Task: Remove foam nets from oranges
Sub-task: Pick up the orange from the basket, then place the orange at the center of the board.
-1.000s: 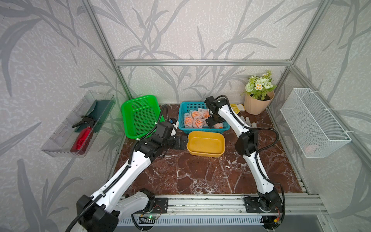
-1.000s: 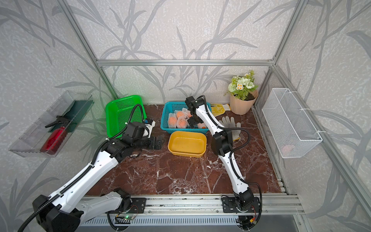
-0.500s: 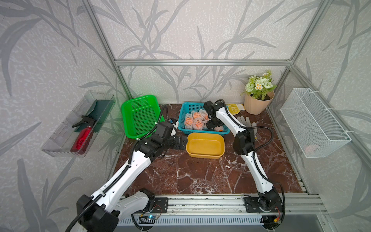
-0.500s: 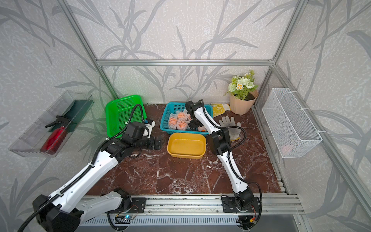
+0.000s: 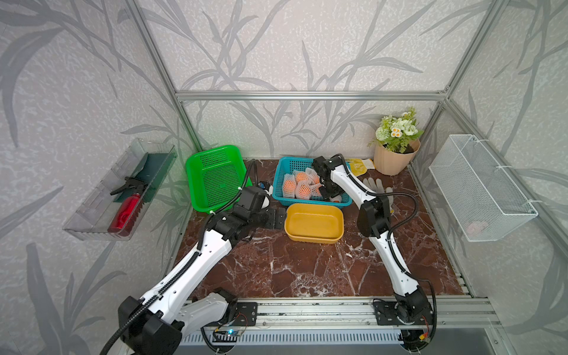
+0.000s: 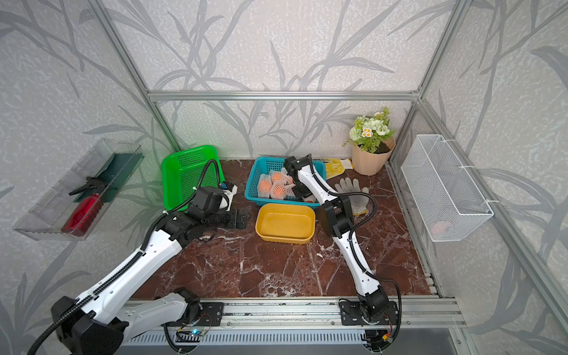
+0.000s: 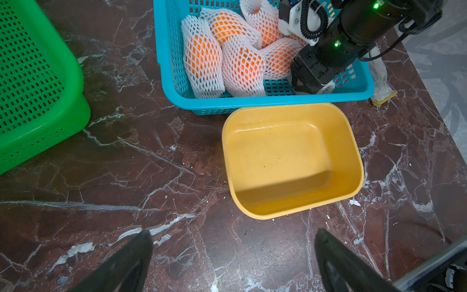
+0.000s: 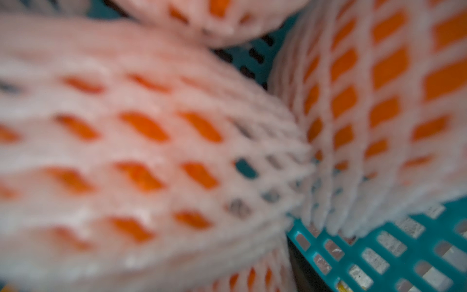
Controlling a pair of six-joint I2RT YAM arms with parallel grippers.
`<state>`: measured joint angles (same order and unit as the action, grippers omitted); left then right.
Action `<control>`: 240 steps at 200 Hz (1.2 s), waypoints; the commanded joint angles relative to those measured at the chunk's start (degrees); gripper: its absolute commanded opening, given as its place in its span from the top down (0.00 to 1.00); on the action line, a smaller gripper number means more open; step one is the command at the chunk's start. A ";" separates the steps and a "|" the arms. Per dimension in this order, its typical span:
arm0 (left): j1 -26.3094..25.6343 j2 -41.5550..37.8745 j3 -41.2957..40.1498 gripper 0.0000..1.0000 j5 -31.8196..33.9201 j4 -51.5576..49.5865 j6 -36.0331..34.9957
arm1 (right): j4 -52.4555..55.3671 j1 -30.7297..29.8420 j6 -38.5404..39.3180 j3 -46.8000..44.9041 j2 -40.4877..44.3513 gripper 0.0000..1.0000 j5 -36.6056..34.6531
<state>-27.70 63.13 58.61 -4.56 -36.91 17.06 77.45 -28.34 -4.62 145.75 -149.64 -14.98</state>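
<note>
**Mira:** Where are the oranges at this moment?

**Tomas:** All that I can see lie in the blue basket, at the back of the marble table. Each of them wears one of the foam nets. The white mesh covers the fruit, and the orange skin shows through the holes. They lie close together, touching each other. The arm hides a part of the basket, so an exact count I cannot give.

**Mira:** And the right gripper?

**Tomas:** It is down inside that basket, on the side toward the white glove, pressed among the wrapped fruit. Its wrist camera is so near that it gives only blurred mesh and a piece of the blue basket floor. Whether its jaws are spread or pinch a net, I cannot tell.

**Mira:** The left gripper?

**Tomas:** It hovers over the bare table, just beside the yellow tub, between this tub and the green basket. Its two black fingers stand wide apart with nothing between them.

**Mira:** How does the tub stand to the fruit?

**Tomas:** Just in front of the blue basket. If the two rims touch, I cannot say. The flower pot stands in the back corner, beyond the glove.
</note>
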 commanded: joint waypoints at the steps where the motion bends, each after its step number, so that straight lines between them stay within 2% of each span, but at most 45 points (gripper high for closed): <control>1: 0.02 -0.20 0.98 0.01 1.09 -1.37 -1.06 | 0.93 0.09 -1.39 0.58 6.80 0.43 0.13; 42: 1.36 -0.71 2.76 0.01 1.91 -1.18 -2.20 | 3.27 0.11 -3.28 0.76 12.95 0.44 0.73; 82: 3.95 0.75 3.36 0.01 -3.97 4.02 -0.11 | 3.90 0.12 -4.55 -3.78 19.64 0.44 1.10; 117: 3.89 3.24 4.07 0.01 -7.92 5.69 2.59 | 4.37 0.43 -6.25 -5.04 21.93 0.45 0.46; 140: 3.14 3.19 4.56 0.01 -9.80 7.84 5.68 | 2.78 0.49 -6.22 -8.47 26.91 0.46 1.04; 152: 1.96 2.90 3.93 0.01 -9.82 10.15 7.18 | 0.54 0.81 -5.83 -14.49 31.64 0.45 0.74; 166: 0.40 3.17 3.54 0.01 -9.45 11.92 9.24 | -4.70 2.06 -5.60 -25.86 39.64 0.46 1.81; 196: -5.65 4.81 3.89 0.01 -6.06 12.90 13.36 | -19.10 9.13 -8.32 -55.14 60.96 0.45 13.94; 213: -10.06 6.37 3.88 0.01 -5.01 14.52 13.85 | -29.50 10.41 -8.36 -71.94 72.19 0.45 16.68; 240: -13.59 8.30 3.42 0.01 -4.36 16.70 17.79 | -34.95 10.77 -12.34 -88.03 81.06 0.44 17.13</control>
<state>-39.13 70.24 60.99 -10.63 -23.35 30.15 52.95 -16.62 -13.23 68.84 -71.83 -2.22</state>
